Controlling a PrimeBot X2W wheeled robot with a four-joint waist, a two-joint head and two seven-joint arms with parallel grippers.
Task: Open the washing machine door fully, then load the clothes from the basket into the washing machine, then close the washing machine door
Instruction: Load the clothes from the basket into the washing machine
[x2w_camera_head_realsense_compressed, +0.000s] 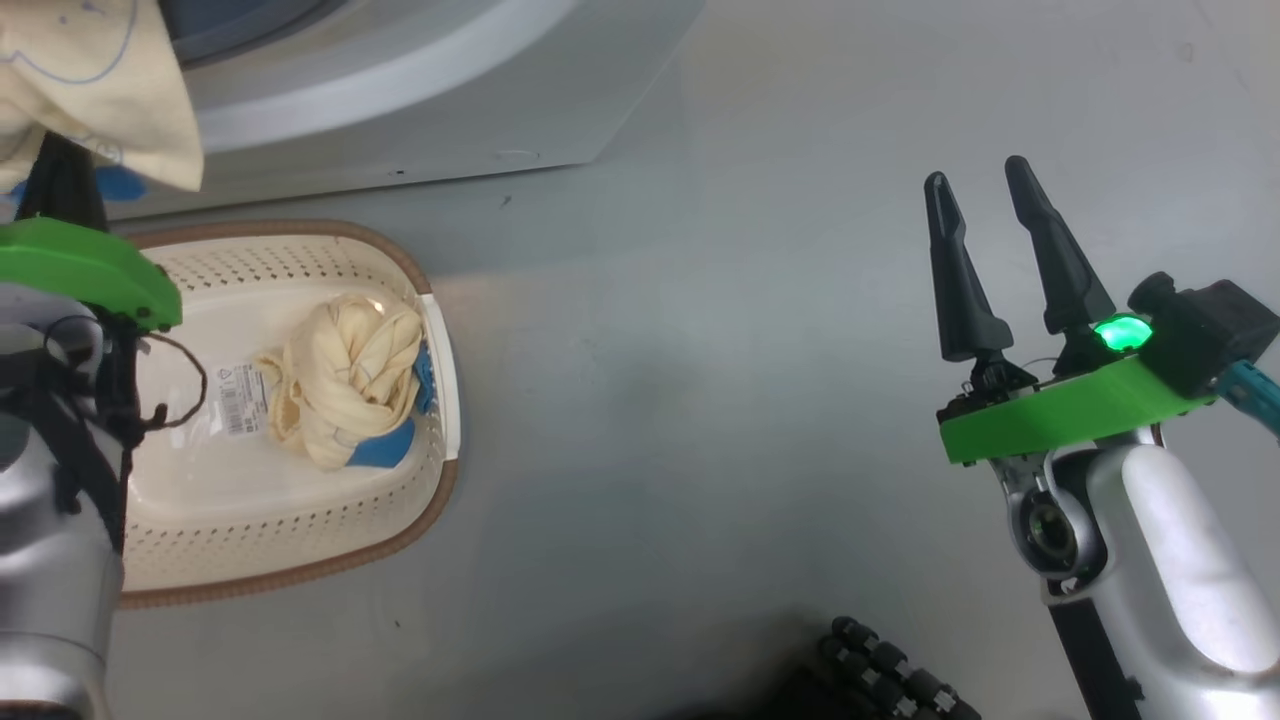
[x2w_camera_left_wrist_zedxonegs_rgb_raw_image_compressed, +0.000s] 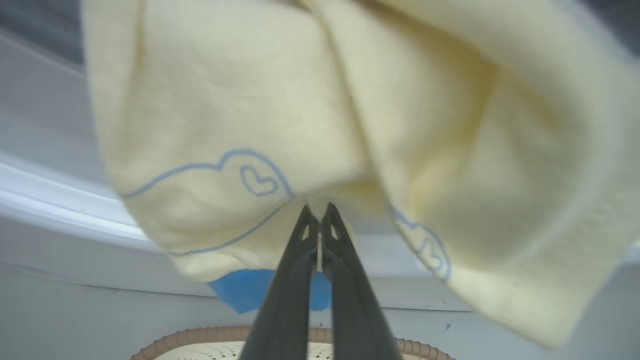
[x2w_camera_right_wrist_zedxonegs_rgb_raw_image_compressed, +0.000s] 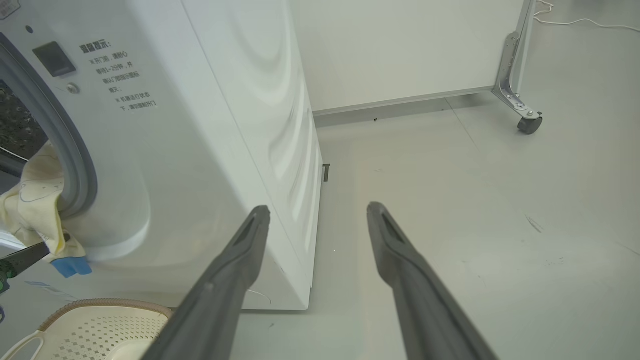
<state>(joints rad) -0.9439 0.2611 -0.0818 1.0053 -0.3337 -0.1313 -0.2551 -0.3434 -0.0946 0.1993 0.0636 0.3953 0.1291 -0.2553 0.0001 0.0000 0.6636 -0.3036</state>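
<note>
My left gripper (x2w_camera_left_wrist_zedxonegs_rgb_raw_image_compressed: 317, 207) is shut on a cream-yellow garment (x2w_camera_left_wrist_zedxonegs_rgb_raw_image_compressed: 310, 110) with blue line prints and a blue patch. It holds the garment up at the mouth of the white washing machine (x2w_camera_right_wrist_zedxonegs_rgb_raw_image_compressed: 200, 150), against the grey gasket (x2w_camera_right_wrist_zedxonegs_rgb_raw_image_compressed: 75, 150), where the held garment (x2w_camera_right_wrist_zedxonegs_rgb_raw_image_compressed: 30, 210) hangs partly over the rim. The second garment (x2w_camera_head_realsense_compressed: 350, 385) lies bunched in the cream basket (x2w_camera_head_realsense_compressed: 440, 420) on the floor below. My right gripper (x2w_camera_head_realsense_compressed: 977, 172) stands open over bare floor, far right of the basket, holding nothing. The washing machine door is out of view.
A white panel on a castor (x2w_camera_right_wrist_zedxonegs_rgb_raw_image_compressed: 529, 122) stands behind the machine's right side, with a cable (x2w_camera_right_wrist_zedxonegs_rgb_raw_image_compressed: 575, 22) on the floor beyond it. Grey floor (x2w_camera_head_realsense_compressed: 700, 400) stretches between the basket and my right arm. A dark ribbed part of my base (x2w_camera_head_realsense_compressed: 890, 670) shows at the bottom.
</note>
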